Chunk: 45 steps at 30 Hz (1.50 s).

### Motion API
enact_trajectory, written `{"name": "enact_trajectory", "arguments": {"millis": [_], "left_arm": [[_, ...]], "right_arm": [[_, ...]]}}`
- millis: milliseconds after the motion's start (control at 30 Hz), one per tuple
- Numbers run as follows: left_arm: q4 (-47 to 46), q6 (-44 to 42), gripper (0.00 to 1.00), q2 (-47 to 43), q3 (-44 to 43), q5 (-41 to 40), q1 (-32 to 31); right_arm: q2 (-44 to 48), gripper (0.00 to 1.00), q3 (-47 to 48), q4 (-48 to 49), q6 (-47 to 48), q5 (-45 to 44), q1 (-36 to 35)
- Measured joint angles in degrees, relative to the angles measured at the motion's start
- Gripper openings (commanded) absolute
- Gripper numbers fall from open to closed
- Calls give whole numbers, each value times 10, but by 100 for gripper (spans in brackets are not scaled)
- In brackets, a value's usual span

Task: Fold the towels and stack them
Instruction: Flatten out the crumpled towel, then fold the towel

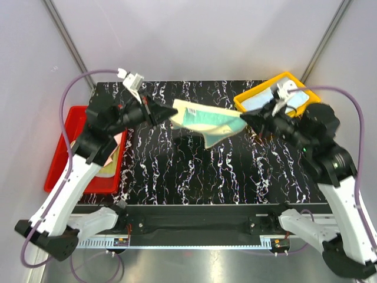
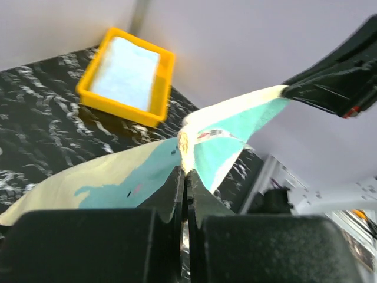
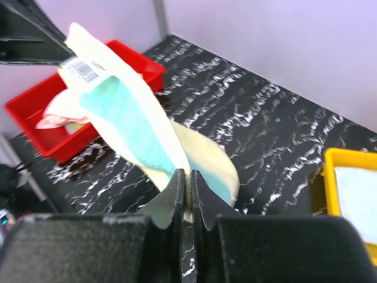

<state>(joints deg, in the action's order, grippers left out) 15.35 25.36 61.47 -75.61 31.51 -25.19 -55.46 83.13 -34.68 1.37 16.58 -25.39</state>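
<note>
Top external view: I am clenching my left pincer (image 1: pixel 171 114) on the towel (image 1: pixel 206 119) at its nine-o'clock end, my right pincer (image 1: pixel 242 118) at three o'clock; it is sagging between them, seemingly off the table (image 1: pixel 177 171).

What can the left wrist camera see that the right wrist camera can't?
Only the left wrist view: the right tool from outside, pinching a far corner of the cream-and-teal towel. Only the right wrist view: the red tray with a pink towel inside, the left tool from outside, and a barcode tag on the cloth. Both: that stretched towel, each camera's own tool shut on it, the black marbled table, and the yellow tray holding a light blue towel.
</note>
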Motion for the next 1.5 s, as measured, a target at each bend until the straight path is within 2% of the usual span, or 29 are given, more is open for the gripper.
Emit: {"name": "enact_trajectory", "arguments": {"millis": [200, 433, 600, 833, 1033, 1267, 1500], "left_arm": [[-9, 2, 0, -50, 19, 4, -93], [-11, 1, 0, -41, 14, -32, -109], [-15, -1, 0, 20, 11, -65, -61], [-63, 1, 0, 202, 8, -65, 83], [-91, -3, 0, 405, -99, -38, 144], [-133, -3, 0, 540, -190, 1, 171], [-138, -15, 0, 574, -199, 11, 180]], "right_arm": [[86, 0, -39, -5, -1, 62, 0], [69, 0, -37, 5, 10, 46, 0], [-49, 0, -23, 47, 53, -6, 1], [-318, 0, 32, 120, 104, -21, 47], [-502, 0, 134, 182, 135, -19, 64], [-612, 0, 214, 250, 153, 6, 77], [-638, 0, 205, 270, 163, 34, 79]]}}
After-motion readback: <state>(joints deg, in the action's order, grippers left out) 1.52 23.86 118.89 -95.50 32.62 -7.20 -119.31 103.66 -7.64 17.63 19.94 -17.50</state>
